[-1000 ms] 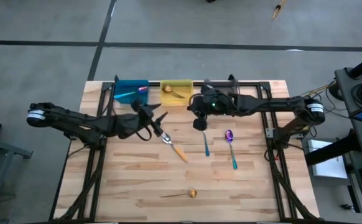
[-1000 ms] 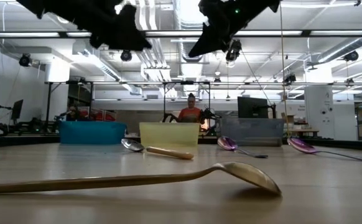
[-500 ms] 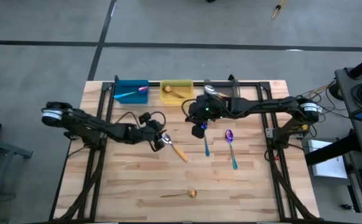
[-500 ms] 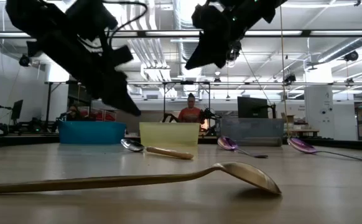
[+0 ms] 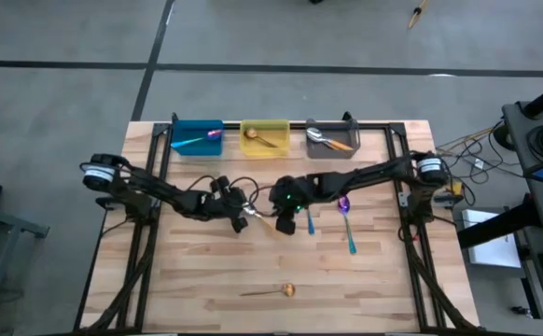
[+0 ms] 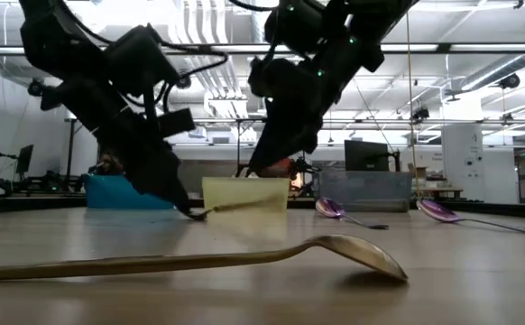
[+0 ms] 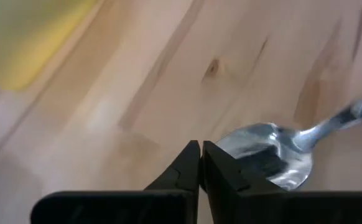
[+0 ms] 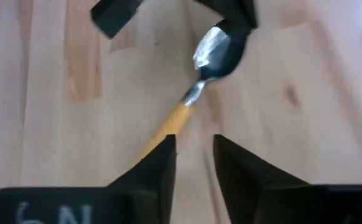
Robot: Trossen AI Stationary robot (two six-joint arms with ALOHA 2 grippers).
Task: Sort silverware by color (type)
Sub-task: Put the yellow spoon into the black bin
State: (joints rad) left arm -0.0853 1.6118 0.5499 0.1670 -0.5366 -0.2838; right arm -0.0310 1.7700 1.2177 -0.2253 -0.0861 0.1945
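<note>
Bins line the far edge of the wooden table (image 5: 206, 271): a blue bin (image 5: 197, 137) holding a purple-blue spoon, a yellow bin (image 5: 264, 138) with a gold spoon, and a gray bin (image 5: 332, 137) with orange-handled spoons.

The left gripper (image 5: 243, 217) reaches in from the left side and is down at the tabletop near the middle. In the left wrist view its fingers (image 7: 187, 167) are pressed together on the thin edge of the silver bowl of the orange-handled spoon (image 7: 274, 155). That spoon is tilted up off the wood, its bowl held in the left gripper and its orange handle (image 8: 162, 134) running off toward the right gripper; in the low view the left arm's tip (image 6: 186, 209) meets the table at the spoon's bowl end.

The right gripper (image 5: 287, 221) hangs low just beside the same spoon, at its handle end. In the right wrist view its two fingers (image 8: 159, 165) stand apart, with the orange handle running in toward the gap and nothing grasped.

To the right of it lie two teal-handled spoons: one (image 5: 309, 222) partly under the right gripper, the other (image 5: 346, 217) with its purple bowl showing clearly. A gold spoon (image 5: 270, 291) rests alone near the table's front edge, well apart from the rest.
</note>
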